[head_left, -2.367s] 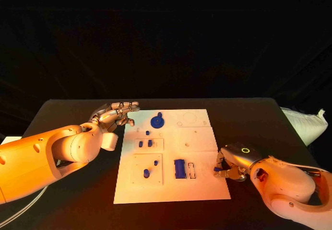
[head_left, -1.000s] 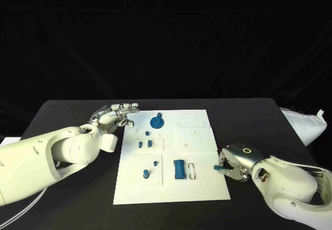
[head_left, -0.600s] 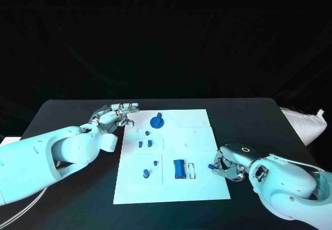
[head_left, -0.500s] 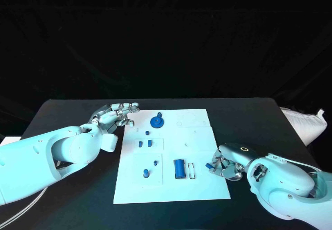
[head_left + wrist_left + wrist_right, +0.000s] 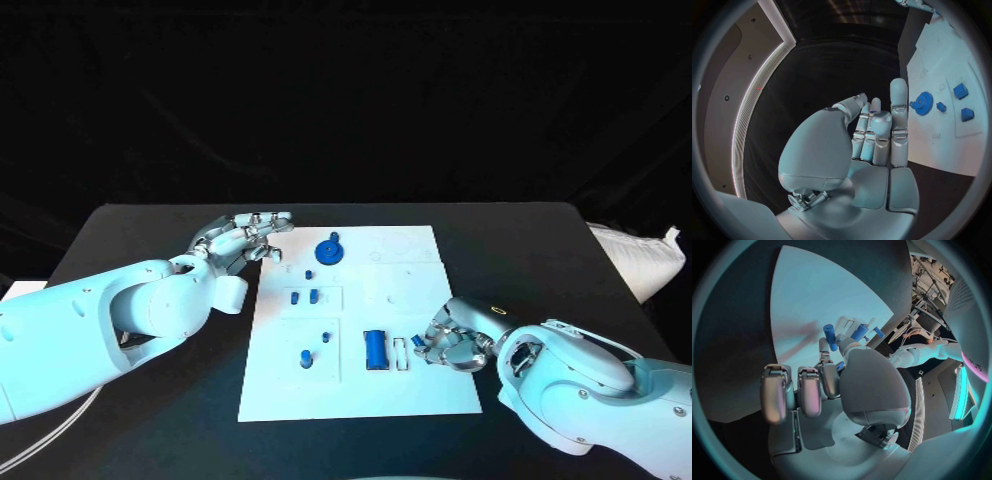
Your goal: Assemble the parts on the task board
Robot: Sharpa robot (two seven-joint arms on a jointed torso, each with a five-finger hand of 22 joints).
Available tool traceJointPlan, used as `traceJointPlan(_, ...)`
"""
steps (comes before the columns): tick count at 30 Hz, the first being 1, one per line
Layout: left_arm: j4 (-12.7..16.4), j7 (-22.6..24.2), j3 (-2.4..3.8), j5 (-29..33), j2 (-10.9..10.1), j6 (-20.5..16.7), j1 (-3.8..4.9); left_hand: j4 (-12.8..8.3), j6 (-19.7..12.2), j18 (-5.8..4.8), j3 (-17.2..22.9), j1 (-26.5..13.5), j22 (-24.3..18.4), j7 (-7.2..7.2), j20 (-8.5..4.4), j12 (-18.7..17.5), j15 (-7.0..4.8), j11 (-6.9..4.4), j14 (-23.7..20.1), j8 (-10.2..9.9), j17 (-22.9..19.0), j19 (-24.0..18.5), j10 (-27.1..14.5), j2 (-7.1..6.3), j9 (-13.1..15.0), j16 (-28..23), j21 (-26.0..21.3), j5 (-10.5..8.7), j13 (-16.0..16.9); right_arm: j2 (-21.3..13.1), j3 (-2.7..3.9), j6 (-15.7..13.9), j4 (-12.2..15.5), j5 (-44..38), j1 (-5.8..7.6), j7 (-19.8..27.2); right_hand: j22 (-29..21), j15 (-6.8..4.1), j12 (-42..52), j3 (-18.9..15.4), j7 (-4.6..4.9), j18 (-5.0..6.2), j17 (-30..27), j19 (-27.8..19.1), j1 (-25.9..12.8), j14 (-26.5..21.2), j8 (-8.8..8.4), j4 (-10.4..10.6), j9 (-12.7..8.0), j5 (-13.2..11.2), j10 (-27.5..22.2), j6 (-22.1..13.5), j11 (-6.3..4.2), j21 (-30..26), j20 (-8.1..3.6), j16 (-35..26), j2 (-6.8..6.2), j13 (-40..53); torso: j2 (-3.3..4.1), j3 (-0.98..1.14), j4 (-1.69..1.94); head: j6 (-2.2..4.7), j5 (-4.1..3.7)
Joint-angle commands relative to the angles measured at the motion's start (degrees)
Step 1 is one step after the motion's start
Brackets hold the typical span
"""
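Observation:
The white task board (image 5: 418, 285) lies mid-table. On it are a blue gear (image 5: 329, 253), a long blue block (image 5: 375, 350) and several small blue parts (image 5: 294, 297). My right hand (image 5: 453, 346) is over the board's right edge, close to the narrow slot (image 5: 400, 355) beside the long block. It pinches a small blue part (image 5: 420, 342), a short peg in the right wrist view (image 5: 829, 336). My left hand (image 5: 242, 238) hovers off the board's far left corner with its fingers extended and nothing in it. The left wrist view shows the left hand (image 5: 873, 140) near the gear (image 5: 924, 103).
The black table (image 5: 144, 240) has bare room on both sides of the board. A white padded bag (image 5: 635, 260) lies at the table's right edge. A thin cable (image 5: 43, 430) runs below my left arm.
My right hand has moved left with the small blue part, from the table beside the board to over its right edge, close to the slot. The left hand has stayed put.

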Motion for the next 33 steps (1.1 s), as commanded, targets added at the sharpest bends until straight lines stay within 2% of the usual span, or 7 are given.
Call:
traceJointPlan(1, 0.21, 0.44, 0.04, -0.23, 0.04, 0.92, 0.02, -0.34, -0.24, 0.58, 0.05, -0.04, -0.09, 0.04, 0.14, 0.34, 0.13, 0.15, -0.23, 0.39, -0.05, -0.16, -0.37, 0.13, -0.01, 0.01, -0.26, 0.15, -0.09, 1.02, -0.04, -1.89, -0.54, 4.89, -0.16, -0.96, 9.27, -0.38, 0.42, -0.68, 0.08, -0.85, 10.99, 3.54, -0.79, 5.08, -0.20, 0.09, -0.02, 1.38, 2.85, 0.43, -0.42, 0.39, -0.32, 0.26, 0.02, 7.53, 0.02, 0.05, -0.02, 0.04, 0.18)
traceJointPlan(14, 0.37, 0.40, 0.04, -0.23, 0.05, 1.00, 0.02, -0.34, -0.24, 0.58, 0.05, -0.04, -0.09, 0.04, 0.14, 0.34, 0.13, 0.15, -0.23, 0.39, -0.05, -0.16, -0.37, 0.13, -0.01, 0.01, -0.26, 0.15, -0.09, 3.89, -0.05, -1.89, -2.04, 8.03, -0.28, -1.30, 9.60, -0.47, 1.75, -2.59, -0.05, -0.93, 11.28, 3.68, -2.70, 5.14, -0.18, 0.64, 0.25, 3.61, 3.21, 0.93, -0.53, 0.66, -0.40, 0.43, 0.33, 8.29, 0.03, 0.07, -0.08, -0.14, 0.41)
traceJointPlan(25, 0.38, 0.38, 0.04, -0.23, 0.08, 1.02, 0.02, -0.34, -0.24, 0.58, 0.05, -0.04, -0.09, 0.04, 0.14, 0.34, 0.13, 0.15, -0.23, 0.39, -0.05, -0.16, -0.37, 0.13, -0.01, 0.01, -0.26, 0.15, -0.09, 4.69, -0.05, -0.15, -2.37, 8.51, -0.35, -1.35, 9.77, -0.63, 1.71, -3.87, -0.34, -0.97, 11.43, 3.75, -3.87, 5.17, 0.17, 1.03, 0.61, 4.08, 3.28, 1.74, -0.75, 0.79, -0.50, 0.52, 0.66, 8.35, 0.01, 0.08, -0.08, -0.26, 0.52)
traceJointPlan(33, 0.39, 0.37, 0.04, -0.23, 0.08, 1.05, 0.02, -0.36, -0.18, 0.58, 0.01, -0.07, -0.09, 0.03, 0.16, 0.49, 0.14, 0.16, -0.25, 0.51, -0.12, -0.18, -0.48, 0.13, 0.02, 0.02, -0.27, 0.12, -0.09, 4.96, -0.05, -0.08, -2.27, 8.24, -0.38, -1.28, 9.87, -0.70, 1.58, -4.38, -0.46, -0.99, 11.48, 3.79, -4.33, 5.18, 0.29, 1.20, 0.77, 4.12, 3.29, 1.98, -0.84, 0.87, -0.57, 0.54, 0.72, 8.30, 0.00, 0.05, -0.09, -0.27, 0.56)
